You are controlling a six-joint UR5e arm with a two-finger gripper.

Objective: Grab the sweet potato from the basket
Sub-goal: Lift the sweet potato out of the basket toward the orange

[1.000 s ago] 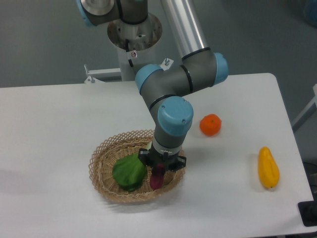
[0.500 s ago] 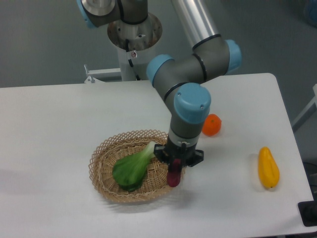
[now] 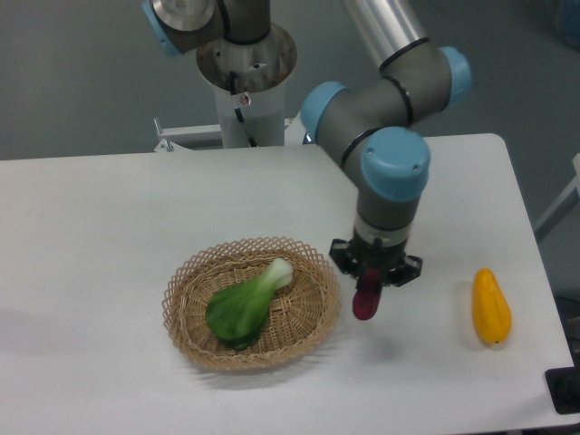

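My gripper [image 3: 370,285] is shut on the sweet potato [image 3: 365,304], a small magenta-purple root that hangs down from the fingers. It is held above the white table, just right of the basket [image 3: 186,285] and outside its rim. The round tan wicker basket sits at the table's front middle and holds only a green leafy vegetable [image 3: 243,306].
A yellow elongated fruit [image 3: 491,306] lies at the right near the table's edge. The round orange fruit is hidden behind my arm. The robot base [image 3: 245,72] stands at the back. The table's front edge runs close below the basket.
My gripper has carried the sweet potato to the right, out of the basket and past its rim. The arm now covers the orange fruit. The green vegetable shows in full.
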